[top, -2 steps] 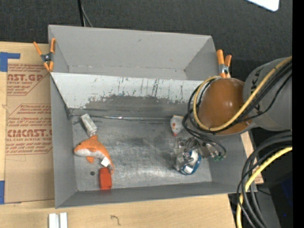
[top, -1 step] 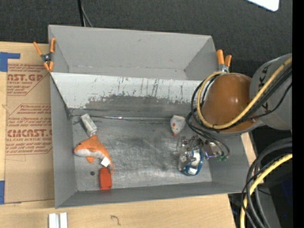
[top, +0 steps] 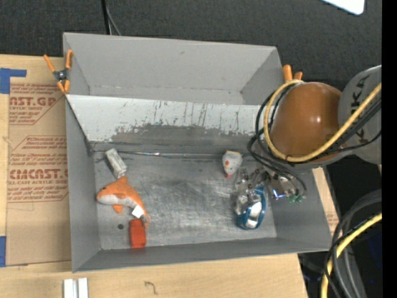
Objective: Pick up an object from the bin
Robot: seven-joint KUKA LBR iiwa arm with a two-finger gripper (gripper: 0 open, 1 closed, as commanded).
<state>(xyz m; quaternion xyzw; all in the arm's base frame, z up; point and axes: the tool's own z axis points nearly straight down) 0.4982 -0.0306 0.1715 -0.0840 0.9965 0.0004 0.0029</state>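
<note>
My gripper (top: 247, 188) hangs low at the bin's right side, under the arm's orange dome. Directly beneath it, touching or nearly touching, lies a small blue and white thing (top: 252, 212) near the front right corner. Whether the gripper has hold of it I cannot tell. A small white thing with an orange patch (top: 231, 162) stands just left of the gripper, by the foot of the back wall.
On the left of the floor lie an orange and white toy fish (top: 120, 195), a red block (top: 137, 233) in front of it and a small silver-grey piece (top: 116, 162) behind it. The arm and its cables cover the bin's right wall.
</note>
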